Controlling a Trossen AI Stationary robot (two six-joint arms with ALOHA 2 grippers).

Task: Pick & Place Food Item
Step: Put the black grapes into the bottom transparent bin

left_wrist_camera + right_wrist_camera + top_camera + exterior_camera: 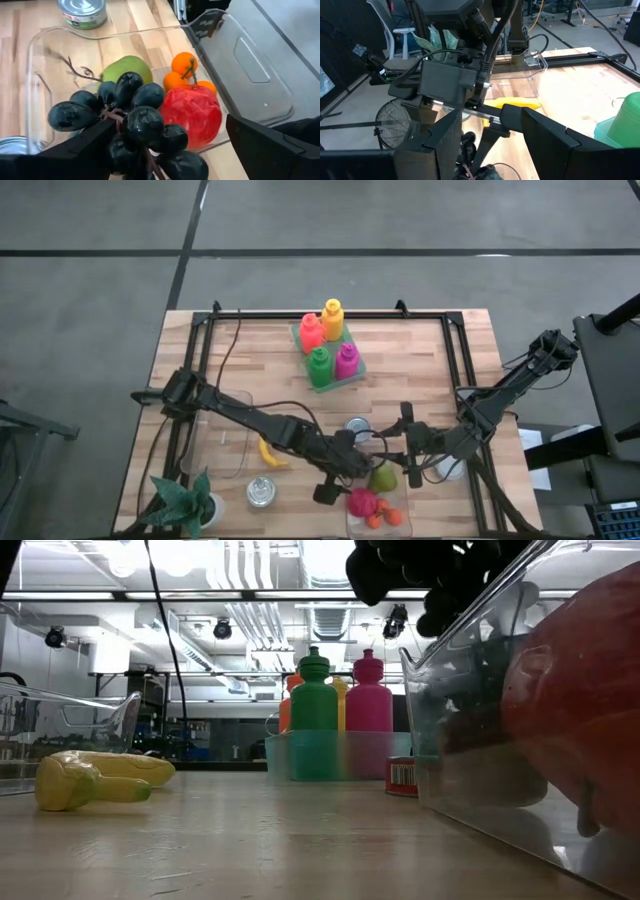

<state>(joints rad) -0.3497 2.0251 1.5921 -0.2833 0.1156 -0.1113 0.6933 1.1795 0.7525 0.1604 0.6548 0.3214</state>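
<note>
A bunch of black grapes hangs in the air over a clear container, clinging to one finger of my open left gripper. In the low view the grapes hang above the container's rim. On the container's floor lie a green pear, small oranges and a red fruit. My right gripper waits open high over the back end of the container, pointing at the left arm, with nothing between its fingers. My left gripper touches the grape bunch only with the inner side of one finger; the other finger stands well apart from it. The fingers slant down from the table's left. The bunch is clear of the container's floor; what keeps it on the finger is hidden by the grapes.
A yellow banana lies on the table left of the container, beside another clear container. One can stands behind the container, another near the front. A tray of coloured bottles is at the back, a plant at front left.
</note>
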